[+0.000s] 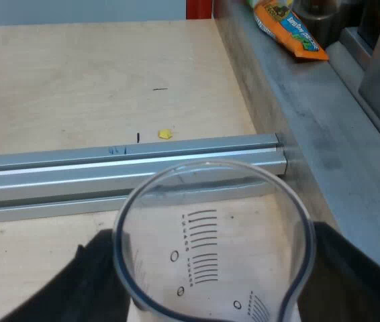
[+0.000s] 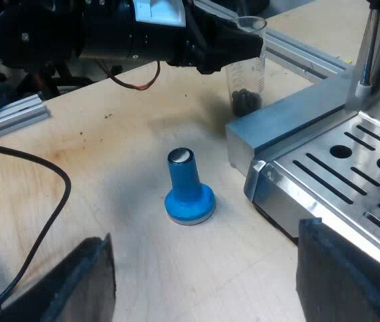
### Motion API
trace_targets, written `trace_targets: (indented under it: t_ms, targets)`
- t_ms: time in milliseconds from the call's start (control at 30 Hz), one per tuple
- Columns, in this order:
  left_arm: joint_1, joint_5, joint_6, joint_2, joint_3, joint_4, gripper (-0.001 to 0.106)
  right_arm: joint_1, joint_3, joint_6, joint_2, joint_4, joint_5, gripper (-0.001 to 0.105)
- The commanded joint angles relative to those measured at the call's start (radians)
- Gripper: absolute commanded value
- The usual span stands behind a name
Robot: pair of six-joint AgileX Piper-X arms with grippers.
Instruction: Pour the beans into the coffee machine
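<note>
My left gripper (image 1: pixel 213 285) is shut on the clear measuring glass (image 1: pixel 203 235), one black finger on each side of its wall, and I look down through its rim. From the right wrist view the same glass (image 2: pixel 247 64) stands upright beside the espresso machine's base (image 2: pixel 291 121), with dark beans (image 2: pixel 246 100) in its bottom and the left gripper (image 2: pixel 233 43) at its upper part. Whether the glass rests on the wooden table or hangs just above it I cannot tell. My right gripper (image 2: pixel 210 288) is open, low over the table near a blue tamper (image 2: pixel 188 188).
An aluminium rail (image 1: pixel 109 168) crosses the table beyond the glass. The machine's grey side (image 1: pixel 324 134) rises close by, with an orange packet (image 1: pixel 291 27) on it. The slotted drip tray (image 2: pixel 351 174) and a steam wand (image 2: pixel 371 40) are near the right gripper. A black cable (image 2: pixel 42 201) lies on the table.
</note>
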State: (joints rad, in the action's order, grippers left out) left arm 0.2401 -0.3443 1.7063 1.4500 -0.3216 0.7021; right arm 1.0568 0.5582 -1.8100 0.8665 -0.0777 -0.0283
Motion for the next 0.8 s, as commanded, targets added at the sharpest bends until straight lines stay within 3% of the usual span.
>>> trace_targets:
  t_ms: [33,333,633,800]
  targets:
    - [-0.004,-0.011,0.01,0.0,-0.008,0.012,0.027,-0.003,0.003,-0.01,-0.002,-0.015,0.003,0.059]
    - [-0.004,-0.011,0.01,-0.143,-0.008,-0.023,0.027,-0.003,0.003,0.02,-0.002,-0.015,0.003,0.059]
    - [-0.004,-0.011,0.01,-0.41,-0.019,-0.31,0.027,-0.003,0.003,0.019,-0.002,-0.015,0.003,0.059]
    - [-0.004,-0.007,-0.022,-0.568,-0.097,-0.617,0.027,-0.005,0.003,0.02,-0.002,-0.022,0.018,0.059]
